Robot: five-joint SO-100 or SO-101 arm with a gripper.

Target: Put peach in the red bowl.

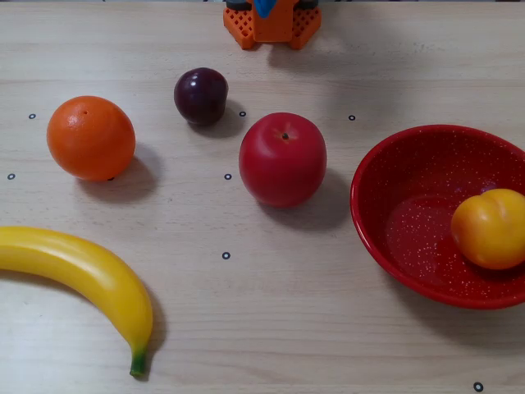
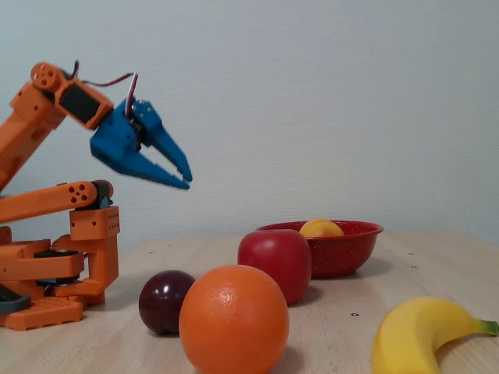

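Note:
The yellow-orange peach [image 1: 490,228] lies inside the red bowl [image 1: 414,176] at the right of the table, against the bowl's right side. In the side-on fixed view only the peach's top [image 2: 320,227] shows above the bowl's rim [image 2: 347,249]. My blue gripper [image 2: 186,181] hangs high in the air at the left, above the orange arm base [image 2: 54,273] and far from the bowl. Its fingers are a little apart and hold nothing. In the top-down fixed view only the arm base [image 1: 275,23] shows at the top edge.
A red apple [image 1: 283,158] stands just left of the bowl. A dark plum [image 1: 201,95] and an orange [image 1: 90,137] lie further left, and a banana [image 1: 82,279] lies at the lower left.

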